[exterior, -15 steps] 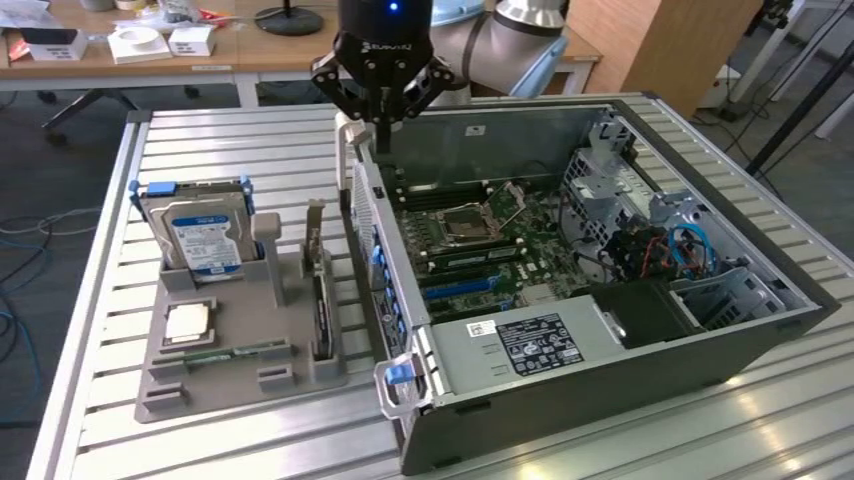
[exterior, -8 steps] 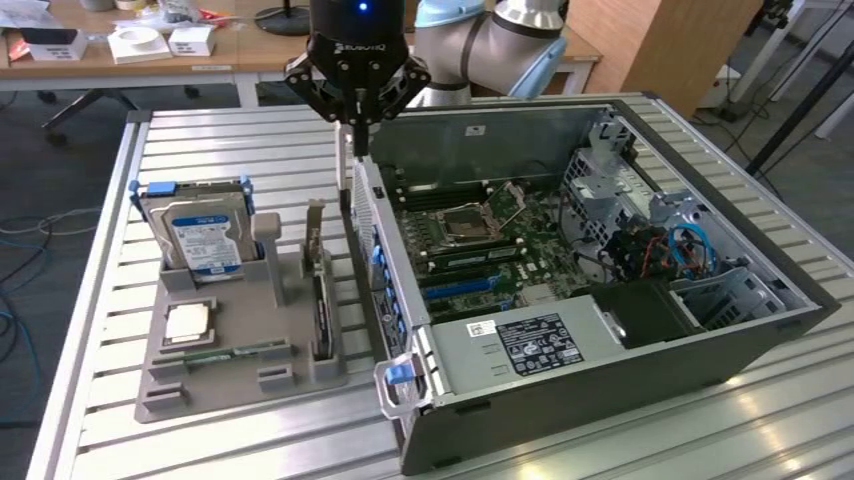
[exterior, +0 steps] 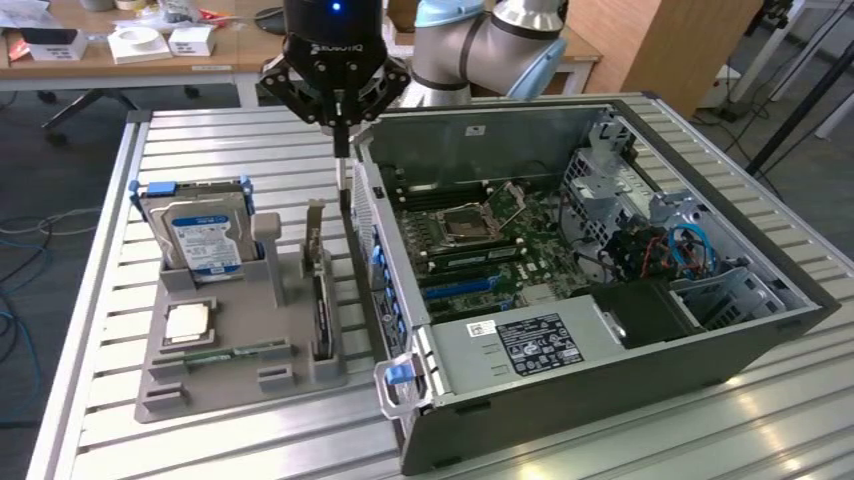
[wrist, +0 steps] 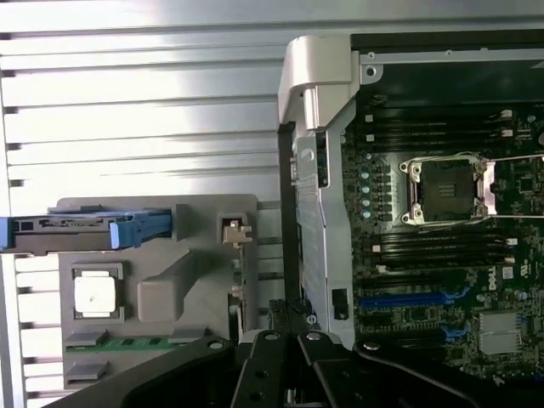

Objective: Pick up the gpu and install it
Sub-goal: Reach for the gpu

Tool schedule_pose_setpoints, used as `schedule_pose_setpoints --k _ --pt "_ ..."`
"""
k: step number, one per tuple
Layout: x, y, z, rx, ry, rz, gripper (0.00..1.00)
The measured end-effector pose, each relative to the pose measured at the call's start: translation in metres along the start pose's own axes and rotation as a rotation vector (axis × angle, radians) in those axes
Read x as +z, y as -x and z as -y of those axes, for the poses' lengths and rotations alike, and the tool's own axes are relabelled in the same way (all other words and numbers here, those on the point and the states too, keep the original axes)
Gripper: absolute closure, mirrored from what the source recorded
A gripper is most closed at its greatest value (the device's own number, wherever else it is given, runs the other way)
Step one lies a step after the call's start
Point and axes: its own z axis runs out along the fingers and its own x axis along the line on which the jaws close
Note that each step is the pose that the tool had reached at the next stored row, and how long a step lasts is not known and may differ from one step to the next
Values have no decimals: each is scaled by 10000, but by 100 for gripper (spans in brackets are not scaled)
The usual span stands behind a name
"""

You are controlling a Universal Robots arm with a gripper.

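Black gripper [wrist: 286, 311], fingers together and empty, hangs over the case-side edge of the grey plastic holder tray [exterior: 214, 380]. The thin dark gpu [exterior: 324, 312] stands edge-on in that tray, below the gripper, with its long axis along the open metal computer case [exterior: 627, 392].

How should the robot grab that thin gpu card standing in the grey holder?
Probably by its top edge, coming straight down and pinching the two flat faces. The gpu stands on edge in a slot of the grey holder, so only its upper edge is free, and the computer case sits close beside it.
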Motion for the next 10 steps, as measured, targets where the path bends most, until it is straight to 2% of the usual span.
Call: schedule_pose_setpoints --k 4,10 --pt "0 -88 7 0 0 1 90" --pt "0 -89 7 -1 0 0 90"
